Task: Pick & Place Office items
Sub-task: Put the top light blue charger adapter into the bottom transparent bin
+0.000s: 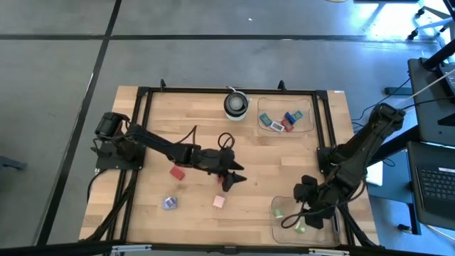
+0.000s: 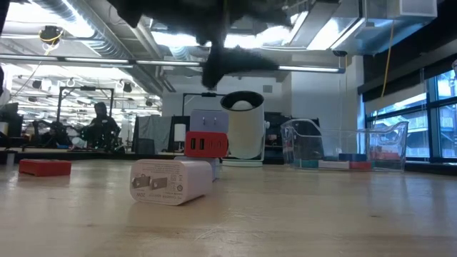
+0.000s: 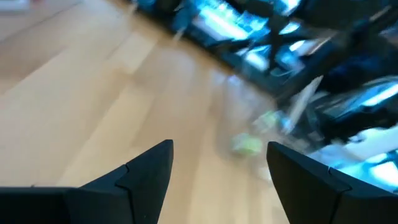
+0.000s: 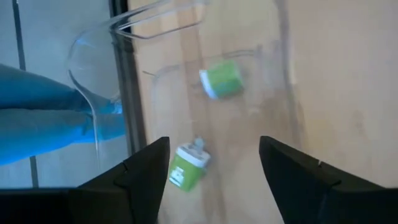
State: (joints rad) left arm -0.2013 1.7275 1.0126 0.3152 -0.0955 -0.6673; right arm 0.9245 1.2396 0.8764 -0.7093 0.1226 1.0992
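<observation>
Left gripper (image 1: 234,178) sits mid-bench, jaws apart, nothing between them in its wrist view. Right gripper (image 4: 214,171) hangs over the clear tray (image 1: 281,229) at the near right corner, jaws spread, nothing gripped. Two green pieces (image 4: 221,79) lie in that tray, one under the gripper, one a bit further on.

Loose on the wooden bench (image 1: 284,156): red piece (image 1: 178,171) beside the left arm, lilac piece (image 1: 169,203) and pink piece (image 1: 219,202) nearer the front edge, well apart from each other. All are small and blocky. In the low view a white plug-shaped piece (image 2: 171,181) lies in front, with a red one (image 2: 206,145) behind it.

Second clear tray (image 1: 286,119) at the far right holds teal, blue and red pieces. Round white-and-black object (image 1: 236,104) stands just beside it. A thin black cable loop (image 1: 225,139) lies near the left gripper. Black frame rails (image 1: 323,128) run around the bench.
</observation>
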